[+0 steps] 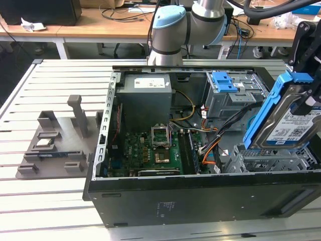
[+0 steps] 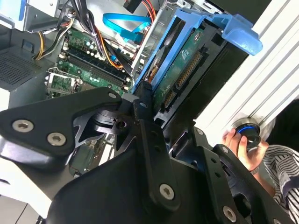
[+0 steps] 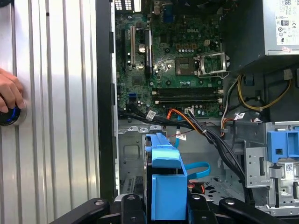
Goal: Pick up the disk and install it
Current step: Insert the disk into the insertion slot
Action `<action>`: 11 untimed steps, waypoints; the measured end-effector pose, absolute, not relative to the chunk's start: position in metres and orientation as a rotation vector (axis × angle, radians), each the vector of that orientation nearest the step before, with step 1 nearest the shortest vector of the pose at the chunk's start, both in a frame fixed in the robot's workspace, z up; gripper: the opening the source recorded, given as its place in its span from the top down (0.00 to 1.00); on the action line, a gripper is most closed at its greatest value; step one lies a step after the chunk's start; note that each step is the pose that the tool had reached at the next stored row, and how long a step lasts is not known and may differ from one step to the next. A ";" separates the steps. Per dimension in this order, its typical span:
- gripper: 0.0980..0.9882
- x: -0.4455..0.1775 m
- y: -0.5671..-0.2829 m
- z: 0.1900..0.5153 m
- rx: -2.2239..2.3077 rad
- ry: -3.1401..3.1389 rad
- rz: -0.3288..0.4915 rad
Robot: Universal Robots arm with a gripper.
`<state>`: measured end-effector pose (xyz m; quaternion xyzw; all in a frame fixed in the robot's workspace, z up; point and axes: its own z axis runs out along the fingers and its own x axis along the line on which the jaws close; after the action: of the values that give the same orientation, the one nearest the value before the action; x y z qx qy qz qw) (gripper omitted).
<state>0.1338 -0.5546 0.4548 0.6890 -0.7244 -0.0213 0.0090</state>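
In the exterior view my gripper [image 1: 307,103] is shut on the disk [image 1: 288,128]. It is a silver drive with a white-and-blue label and a bright blue frame. I hold it tilted on edge above the grey drive cage [image 1: 273,160] at the right end of the open computer case [image 1: 200,201]. The second wrist view shows the disk's green circuit-board side [image 2: 180,70] between my black fingers [image 2: 142,105]. The disk's blue frame [image 3: 166,186] in the first wrist view hangs over the empty metal bay [image 3: 133,154].
A blue latch on a grey cage [image 1: 226,83] sits at the case's back right, beside orange and black cables [image 1: 210,145]. The motherboard [image 1: 155,148] and power supply [image 1: 145,95] are to the exterior view's left. A grey fixture [image 1: 55,145] lies outside the case. A hand [image 3: 9,98] rests on a blue-lit knob.
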 end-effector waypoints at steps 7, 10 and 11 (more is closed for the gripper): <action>0.70 0.132 -0.554 0.450 2.158 -2.257 -0.067; 0.70 0.132 -0.553 0.446 2.158 -2.257 -0.066; 0.70 0.132 -0.552 0.445 2.157 -2.257 -0.066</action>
<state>0.1322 -0.5522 0.4446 0.6907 -0.7227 -0.0212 0.0091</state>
